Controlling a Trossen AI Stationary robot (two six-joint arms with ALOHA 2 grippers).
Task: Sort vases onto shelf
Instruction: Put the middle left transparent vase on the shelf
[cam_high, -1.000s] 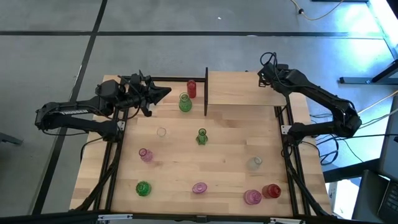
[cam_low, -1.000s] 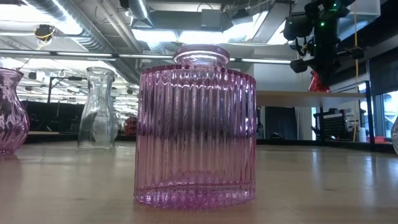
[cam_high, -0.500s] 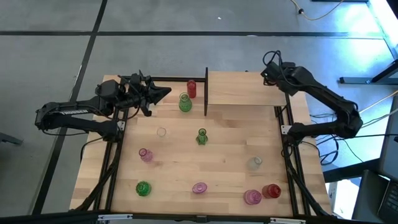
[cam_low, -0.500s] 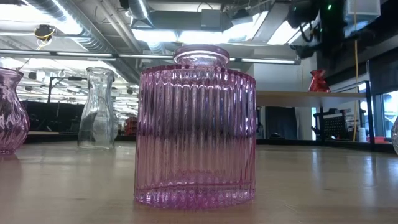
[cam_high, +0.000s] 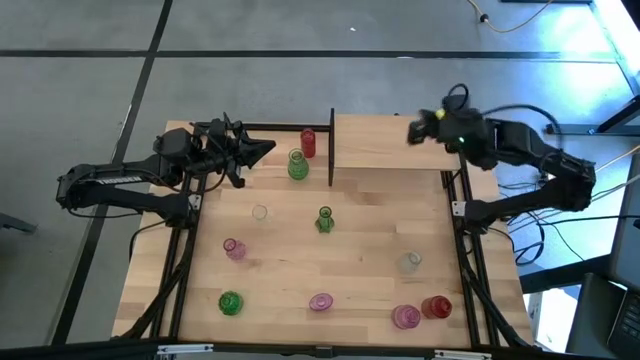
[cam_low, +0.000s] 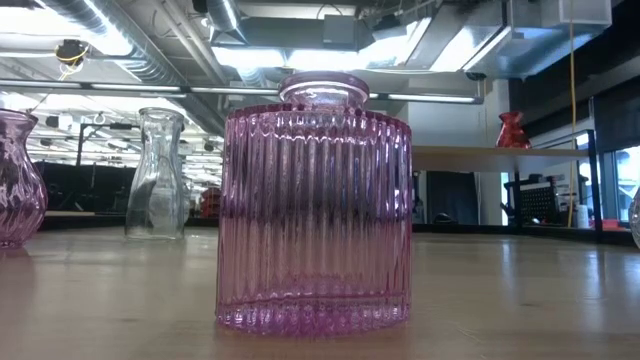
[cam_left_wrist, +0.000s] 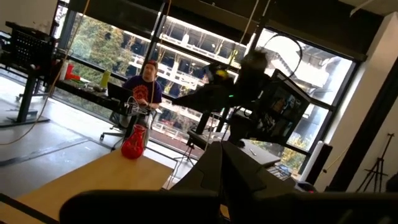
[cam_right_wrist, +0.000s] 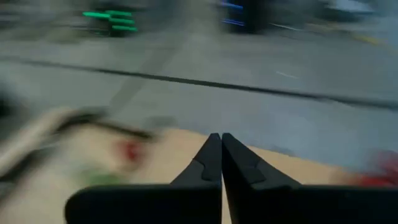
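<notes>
Jaws of right gripper (cam_right_wrist: 221, 158) pressed together, empty, at 1 o'clock of table over shelf (cam_high: 385, 140). Left gripper (cam_high: 262, 150) at 11 o'clock, jaws shut, waiting.

Loose vases lie toward 6 o'clock from right jaws, all upright, long axis vertical: clear vase (cam_high: 410, 262), pink vase (cam_high: 405, 317), red vase (cam_high: 436, 307). Right arm nearer these. Green vase (cam_high: 325, 219) mid-table, roughly equal reach.
</notes>
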